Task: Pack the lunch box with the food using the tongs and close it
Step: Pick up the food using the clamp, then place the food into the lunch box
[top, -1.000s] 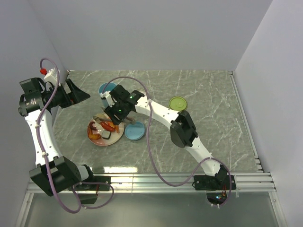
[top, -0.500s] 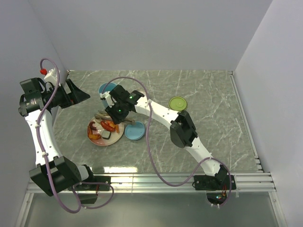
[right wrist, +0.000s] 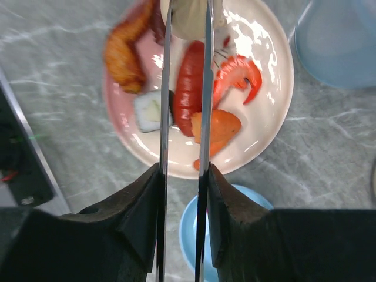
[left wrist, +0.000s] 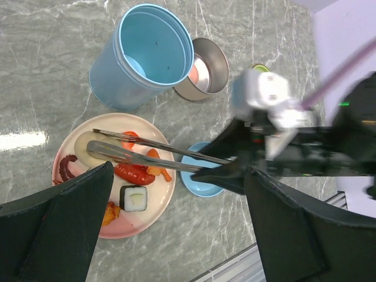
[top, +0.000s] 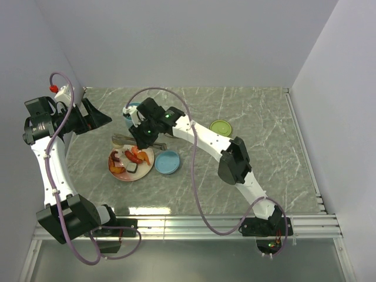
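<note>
My right gripper point(right wrist: 183, 194) point(top: 145, 134) is shut on the silver tongs point(right wrist: 205, 88) point(left wrist: 158, 155), pressing both arms from outside. The tong tips clasp a pale beige egg point(right wrist: 188, 17) point(left wrist: 88, 151) over the pink-and-cream plate point(right wrist: 276, 106) point(top: 121, 175). More food lies on the plate: a shrimp point(right wrist: 238, 73), a red sausage point(right wrist: 188, 88), a fried piece point(right wrist: 126, 50) and a black-and-white roll point(left wrist: 133, 198). The blue lunch box point(left wrist: 150, 56) point(top: 132, 110) stands open behind the plate. My left gripper point(left wrist: 176, 235) point(top: 100, 117) hangs open high at the left, empty.
A metal inner cup point(left wrist: 202, 61) stands right of the lunch box. A light blue lid point(top: 167, 162) point(left wrist: 202, 176) lies right of the plate. A green lid point(top: 221, 127) lies further right. The side wall is close to my left arm.
My right gripper has squeezed the tongs narrower and shifted back and left, bringing the tips together on the egg. The left arm has not moved.
</note>
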